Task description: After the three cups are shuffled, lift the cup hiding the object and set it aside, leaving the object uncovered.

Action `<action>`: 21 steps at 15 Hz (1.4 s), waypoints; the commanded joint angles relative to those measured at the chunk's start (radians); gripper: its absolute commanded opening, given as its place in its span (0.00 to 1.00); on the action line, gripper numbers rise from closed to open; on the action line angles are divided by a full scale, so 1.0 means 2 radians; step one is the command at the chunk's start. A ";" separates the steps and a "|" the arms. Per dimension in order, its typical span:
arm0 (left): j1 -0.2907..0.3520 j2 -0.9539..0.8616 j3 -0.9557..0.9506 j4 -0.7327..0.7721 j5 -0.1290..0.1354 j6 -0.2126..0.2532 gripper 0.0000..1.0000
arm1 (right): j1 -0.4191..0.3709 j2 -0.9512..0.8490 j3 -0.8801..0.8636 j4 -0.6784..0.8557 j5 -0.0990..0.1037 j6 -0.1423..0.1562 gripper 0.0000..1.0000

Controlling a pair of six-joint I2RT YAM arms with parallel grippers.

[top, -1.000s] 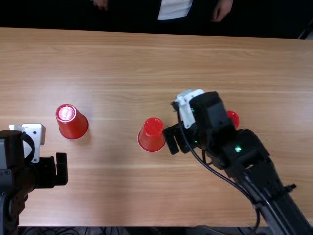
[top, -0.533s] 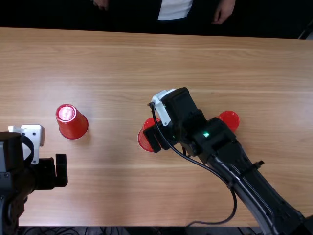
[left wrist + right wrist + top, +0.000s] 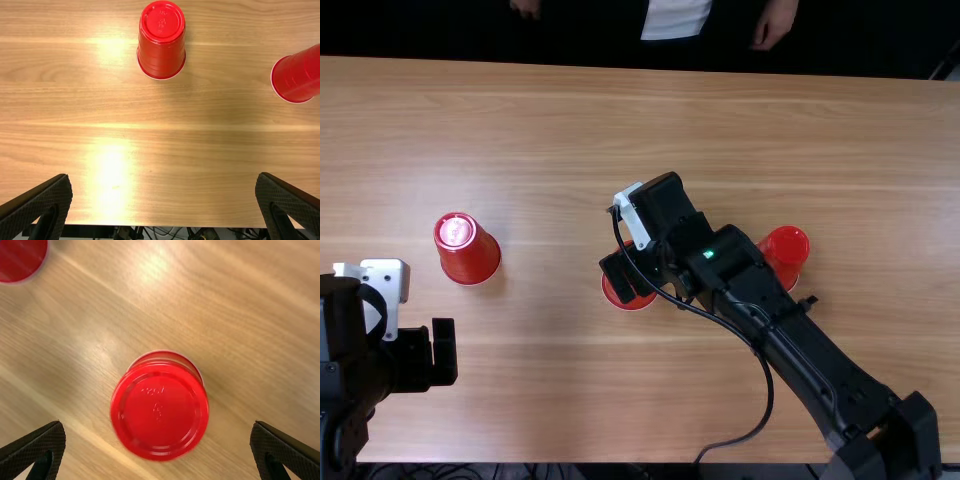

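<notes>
Grasp step: right gripper (image 3: 156, 440) hovered spread wide over centre-frame cup (image 3: 159, 407), probably not touching. Next move needed: lower, pinch, lift aside.

Left cup (image 3: 467, 250), middle cup (image 3: 159, 410) and right cup (image 3: 783, 250): plain red. Bench (image 3: 620, 130): light brown, darker wood-grain streaks along its length

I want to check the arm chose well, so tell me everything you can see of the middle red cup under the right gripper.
The middle cup is red, plastic-looking, standing upside down on the wooden table: flat round base up with faint embossed marks, wider rim below showing a pale edge. The right gripper is open above it, a finger to each side, neither touching it.
</notes>
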 commanded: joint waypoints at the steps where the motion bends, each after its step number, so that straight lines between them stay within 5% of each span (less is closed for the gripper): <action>1: 0.000 -0.005 -0.003 -0.001 0.002 -0.006 1.00 | -0.001 0.009 0.013 0.004 0.000 0.000 1.00; 13: 0.000 -0.010 -0.013 -0.001 0.002 -0.006 1.00 | -0.002 0.082 0.012 0.025 0.000 -0.001 1.00; 18: 0.000 -0.012 -0.013 -0.001 0.003 -0.006 1.00 | -0.003 0.087 0.012 0.025 0.000 0.000 0.18; 21: 0.000 -0.012 -0.013 -0.001 0.003 -0.006 1.00 | -0.003 0.084 0.012 0.024 0.000 0.001 0.08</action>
